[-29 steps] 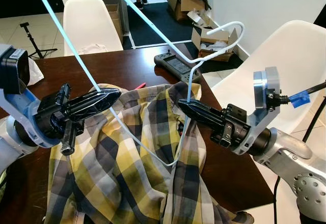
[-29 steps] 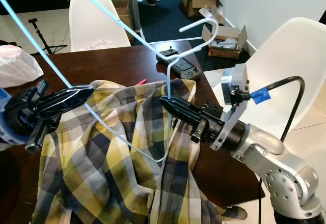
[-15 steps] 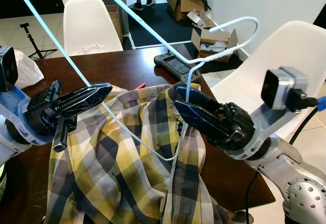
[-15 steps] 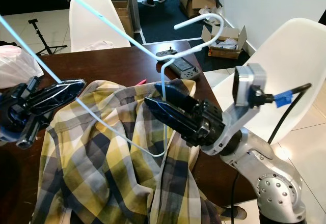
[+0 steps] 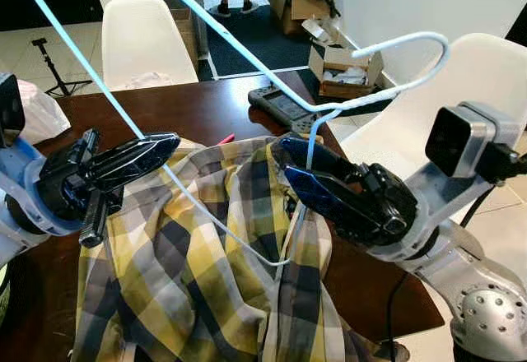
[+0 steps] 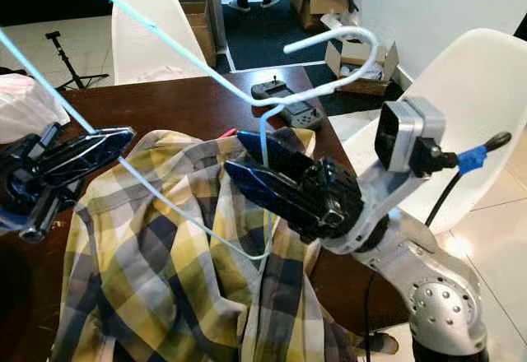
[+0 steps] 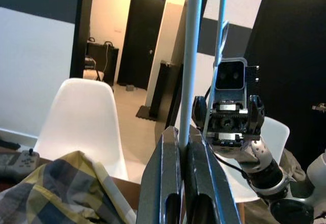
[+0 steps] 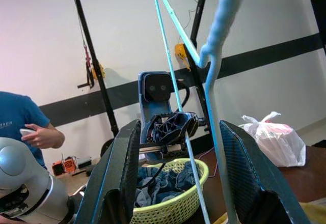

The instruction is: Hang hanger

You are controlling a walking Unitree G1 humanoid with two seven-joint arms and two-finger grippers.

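A pale blue wire hanger (image 5: 230,45) is held up over the table, its hook (image 5: 428,45) pointing right. My left gripper (image 5: 169,141) is shut on the long bottom bar of the hanger, as the left wrist view shows with the rod (image 7: 192,56) pinched between the fingers. My right gripper (image 5: 306,173) is open, and the hanger's shoulder arm passes down between its spread fingers. A yellow and grey plaid shirt (image 5: 206,271) lies crumpled on the brown table (image 5: 189,107) beneath both grippers, with the hanger's lower corner dipping onto it.
A dark handheld controller (image 5: 276,103) lies at the table's far edge. White chairs stand behind (image 5: 140,41) and to the right (image 5: 486,74). Cardboard boxes (image 5: 346,66) litter the floor beyond. A person in blue (image 8: 20,127) and a green laundry basket (image 8: 168,193) sit opposite.
My right gripper has turned about its wrist and opened; it was shut on the hanger's shoulder arm a second ago. The hook has swung right. My left gripper shifted slightly left, still gripping.
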